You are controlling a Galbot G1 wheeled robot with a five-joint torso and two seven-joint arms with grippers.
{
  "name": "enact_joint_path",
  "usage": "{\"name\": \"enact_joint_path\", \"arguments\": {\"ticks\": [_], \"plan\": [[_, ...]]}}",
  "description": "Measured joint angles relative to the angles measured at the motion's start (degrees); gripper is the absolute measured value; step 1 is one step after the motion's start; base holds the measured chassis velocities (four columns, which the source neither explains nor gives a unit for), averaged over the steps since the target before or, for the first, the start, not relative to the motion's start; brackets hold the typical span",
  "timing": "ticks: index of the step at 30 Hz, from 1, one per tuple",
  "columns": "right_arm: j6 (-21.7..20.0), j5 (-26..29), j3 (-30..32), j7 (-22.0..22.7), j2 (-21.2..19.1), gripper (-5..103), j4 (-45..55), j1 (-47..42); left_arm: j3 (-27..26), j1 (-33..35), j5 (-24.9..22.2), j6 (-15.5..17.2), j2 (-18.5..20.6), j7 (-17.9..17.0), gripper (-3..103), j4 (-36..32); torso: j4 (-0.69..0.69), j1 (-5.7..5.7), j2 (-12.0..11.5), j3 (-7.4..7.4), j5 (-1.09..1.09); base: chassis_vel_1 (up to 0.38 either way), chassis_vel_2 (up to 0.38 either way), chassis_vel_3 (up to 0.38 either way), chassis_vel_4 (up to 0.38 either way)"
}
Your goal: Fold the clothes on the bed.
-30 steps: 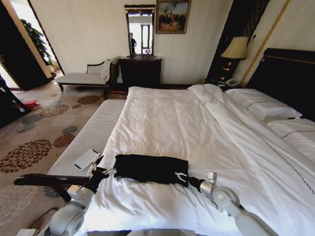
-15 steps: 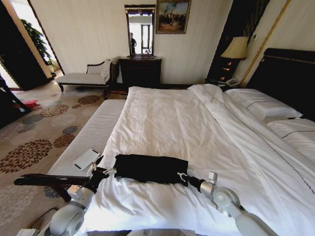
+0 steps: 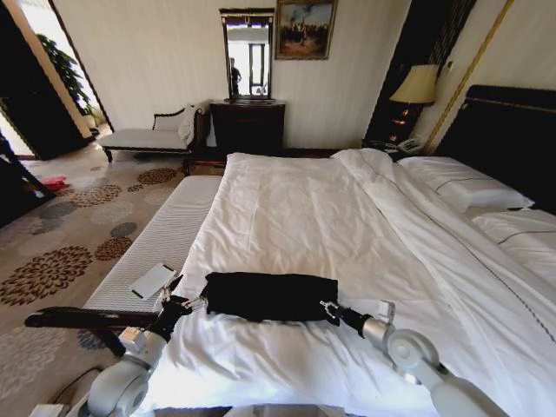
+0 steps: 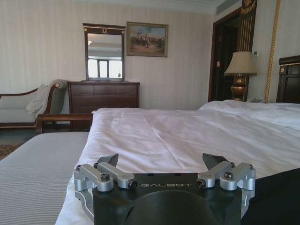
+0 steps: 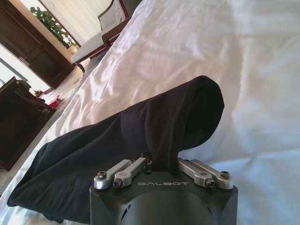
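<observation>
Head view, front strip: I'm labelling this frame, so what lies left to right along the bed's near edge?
White bench → left gripper → black T-shirt → right gripper → bare white duvet of the bed.

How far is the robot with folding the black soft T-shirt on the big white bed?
Done: the black soft T-shirt already lies as a narrow folded band on the white bed. In hand: the right gripper is shut on its right end, lifting it; the left gripper sits open at its left end. Left: laying that end down and letting go.
</observation>
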Motion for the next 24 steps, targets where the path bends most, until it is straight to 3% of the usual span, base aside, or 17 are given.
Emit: {"name": "enact_joint_path", "arguments": {"ticks": [18, 24], "plan": [[-1.03, 1.16, 15.1, 0.04, -6.6, 7, -3.6, -6.09, 0.0, 0.0, 0.0, 0.0, 0.0, -0.01, 100, 0.0, 0.0, 0.0, 0.0, 0.0, 0.01, 0.0, 0.0, 0.0, 0.0], [-1.32, 0.19, 17.55, 0.2, -7.42, 7, -5.91, -7.11, 0.0, 0.0, 0.0, -0.01, 0.0, -0.01, 100, 0.0, -0.02, 0.0, 0.0, 0.0, 0.01, 0.0, 0.0, 0.0, 0.0]]}}
